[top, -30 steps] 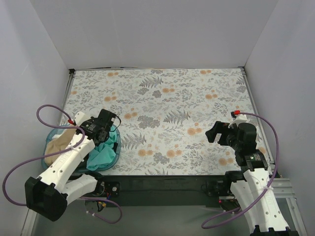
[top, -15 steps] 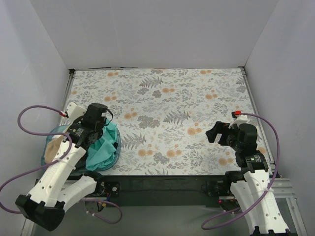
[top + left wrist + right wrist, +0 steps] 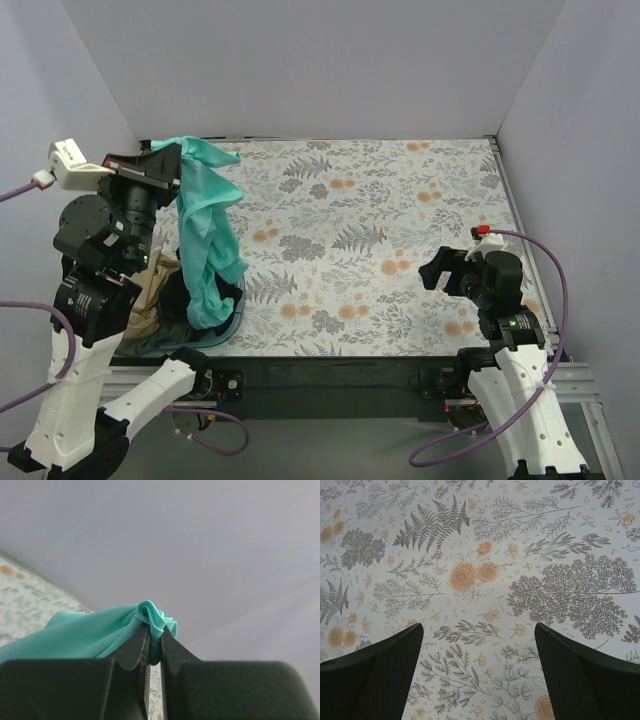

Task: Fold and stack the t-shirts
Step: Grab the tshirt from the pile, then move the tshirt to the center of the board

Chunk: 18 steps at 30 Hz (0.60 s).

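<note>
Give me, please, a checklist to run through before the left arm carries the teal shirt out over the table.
1. Left gripper shut on teal t-shirt: ok.
2. Teal t-shirt's lower end clear of basket: not ok, it hangs into it.
3. Tan t-shirt lying in basket: ok.
4. Right gripper open and empty: ok.
5. Table free where the shirt would land: ok.

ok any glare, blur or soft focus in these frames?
Top external: even, soft light, no glare, teal t-shirt crisp. Left wrist: its fold pinched in the left gripper sharp, wall behind featureless. Right wrist: floral table cover sharp, fingers of the right gripper dark, little detail.
</note>
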Each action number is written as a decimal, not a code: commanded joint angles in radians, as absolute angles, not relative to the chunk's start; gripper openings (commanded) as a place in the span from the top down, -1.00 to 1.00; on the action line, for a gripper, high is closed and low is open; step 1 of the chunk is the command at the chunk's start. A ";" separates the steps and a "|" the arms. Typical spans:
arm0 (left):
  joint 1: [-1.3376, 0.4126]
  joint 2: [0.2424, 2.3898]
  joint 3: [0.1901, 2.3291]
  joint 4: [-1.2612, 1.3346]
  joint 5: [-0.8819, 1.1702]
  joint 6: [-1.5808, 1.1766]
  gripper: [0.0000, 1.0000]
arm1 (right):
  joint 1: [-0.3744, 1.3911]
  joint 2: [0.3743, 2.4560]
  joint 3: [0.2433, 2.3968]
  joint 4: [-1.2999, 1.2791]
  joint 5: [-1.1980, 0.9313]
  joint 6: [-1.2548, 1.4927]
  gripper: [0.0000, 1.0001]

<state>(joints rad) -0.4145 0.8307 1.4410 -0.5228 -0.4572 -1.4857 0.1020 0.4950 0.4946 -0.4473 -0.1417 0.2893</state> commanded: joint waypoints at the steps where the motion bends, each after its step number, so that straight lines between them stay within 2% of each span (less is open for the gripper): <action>1: -0.414 0.958 1.567 -0.381 -0.177 -1.352 1.00 | 0.100 0.492 0.497 -0.431 -0.132 0.293 -0.97; 2: -0.414 0.988 1.648 -0.374 -0.070 -1.348 1.00 | 0.100 0.492 0.497 -0.431 -0.132 0.295 -0.97; 7: -0.413 1.223 1.905 -0.342 0.178 -1.348 1.00 | 0.101 0.492 0.497 -0.431 -0.115 0.296 -0.97; 8: -0.414 1.250 1.957 -0.328 0.281 -1.356 1.00 | 0.100 0.494 0.497 -0.431 -0.112 0.299 -0.97; 12: -0.413 1.348 1.968 -0.171 0.548 -1.466 1.00 | 0.100 0.495 0.497 -0.431 -0.104 0.299 -0.97; 18: -0.474 1.456 1.962 -0.060 0.704 -1.525 1.00 | 0.100 0.494 0.497 -0.431 -0.078 0.302 -0.97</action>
<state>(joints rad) -0.4343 1.4551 1.9530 -0.1715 0.5182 -1.4868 0.1020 0.4973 0.4942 -0.4473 -0.1032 0.2932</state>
